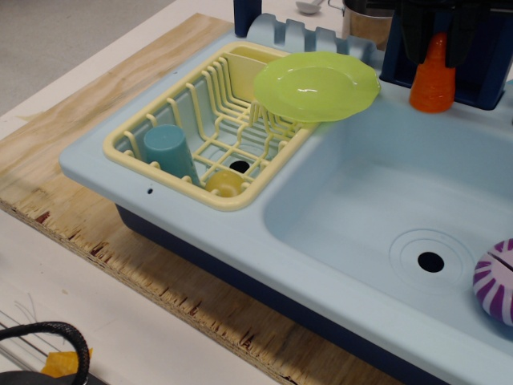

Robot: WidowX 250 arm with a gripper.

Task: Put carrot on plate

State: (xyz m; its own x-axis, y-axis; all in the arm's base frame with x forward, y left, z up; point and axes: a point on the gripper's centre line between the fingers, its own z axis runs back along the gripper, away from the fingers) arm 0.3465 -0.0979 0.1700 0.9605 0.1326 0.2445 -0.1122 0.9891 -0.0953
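Observation:
The orange carrot (433,82) stands upright, tip up, on the sink's back ledge at the top right, against the dark blue back wall. My gripper (437,36) has come down from the top edge. Its two dark fingers (414,36) stand on either side of the carrot's tip, open, with no clear squeeze on it. The lime-green plate (317,85) rests tilted on the right rim of the pale yellow dish rack (132,156), to the left of the carrot and apart from it.
The rack holds a teal cup (169,152) and a small yellow cup (224,183). The light blue sink basin (353,200) lies below the carrot, with a purple striped ball (497,281) at its right. A metal pot (365,18) stands behind. The wooden board (104,80) lies underneath.

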